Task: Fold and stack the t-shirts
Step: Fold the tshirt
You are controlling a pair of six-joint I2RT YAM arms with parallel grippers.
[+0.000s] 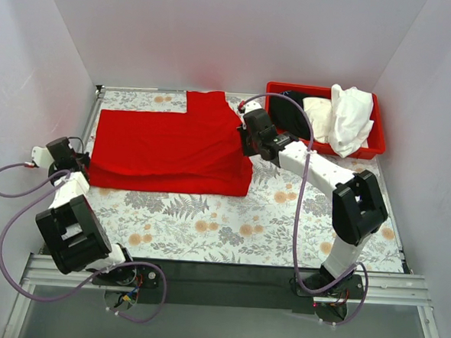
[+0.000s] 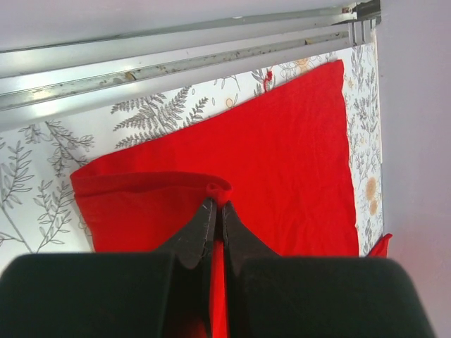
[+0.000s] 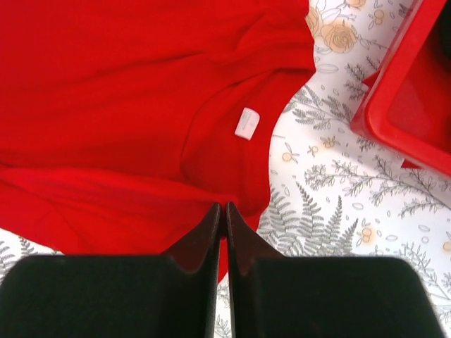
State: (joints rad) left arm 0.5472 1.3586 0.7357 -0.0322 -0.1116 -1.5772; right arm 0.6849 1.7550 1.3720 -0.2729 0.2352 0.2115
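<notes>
On the flower-and-fern printed table cover (image 1: 229,230), the red t-shirt (image 1: 165,146) lay spread across the left and middle. It was doubled over on itself, so a layered edge ran along its near side. A narrower panel reached toward the back wall.

The left gripper (image 2: 217,204) sat at the shirt's left edge with its jaws pressed together. A small ridge of red cloth was pinched at the tips, and more red showed in the slit between the fingers. This gripper (image 1: 83,162) was raised above the table.

The right gripper (image 3: 225,208) was at the shirt's right edge, jaws likewise closed narrow on the red fabric. It was just near-side of the collar, where the white neck label (image 3: 246,123) faced up. From above, this gripper (image 1: 245,137) stood between the shirt and the red bin (image 1: 377,136).

The bin was at the back right, apart from the red shirt. It held a white t-shirt (image 1: 351,119) draped highest, a cream t-shirt (image 1: 317,109) beside it and a black t-shirt (image 1: 293,121) at its left end, partly behind the right arm.
</notes>
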